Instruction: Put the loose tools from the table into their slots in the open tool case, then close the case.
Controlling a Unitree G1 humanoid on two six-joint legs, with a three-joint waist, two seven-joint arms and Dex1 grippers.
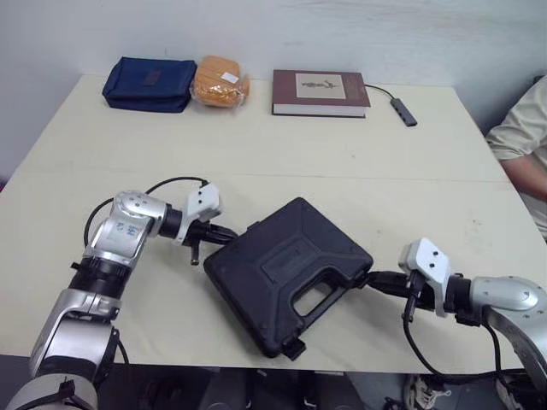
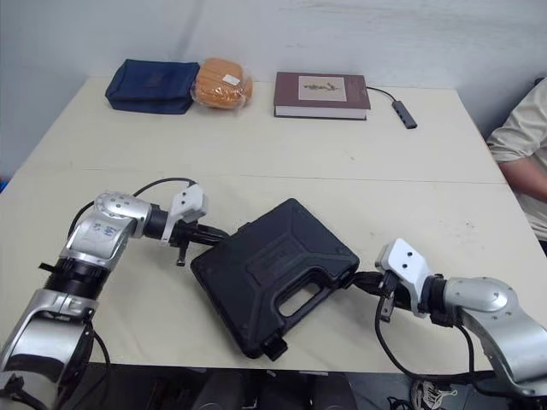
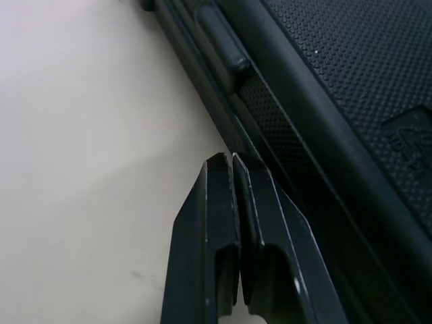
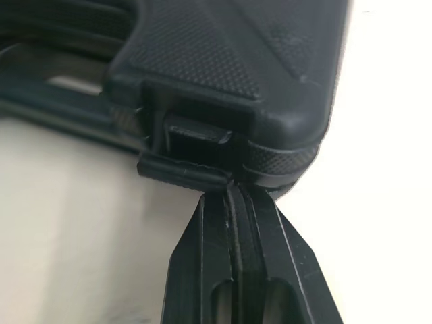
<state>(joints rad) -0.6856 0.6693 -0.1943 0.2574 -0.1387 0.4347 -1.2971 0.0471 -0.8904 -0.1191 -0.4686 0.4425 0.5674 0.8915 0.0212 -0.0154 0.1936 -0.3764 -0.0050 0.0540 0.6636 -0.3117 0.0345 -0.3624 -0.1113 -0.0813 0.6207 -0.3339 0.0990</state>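
Note:
The black tool case (image 1: pixel 286 273) lies with its lid shut near the table's front edge, turned at an angle, handle toward the front. My left gripper (image 1: pixel 224 231) is shut and empty, its tips against the case's hinge-side edge (image 3: pixel 233 115). My right gripper (image 1: pixel 369 278) is shut and empty too, its tips touching the case's right corner just under an open latch flap (image 4: pixel 185 169). A second latch (image 1: pixel 295 348) sticks out at the case's front corner. No loose tools are in sight on the table.
Along the far edge of the table (image 1: pixel 359 162) sit a navy pouch (image 1: pixel 149 83), an orange bundle (image 1: pixel 220 82), a maroon book (image 1: pixel 320 92) and a small adapter on a cable (image 1: pixel 404 111). A person's arm (image 1: pixel 523 145) rests at the right edge.

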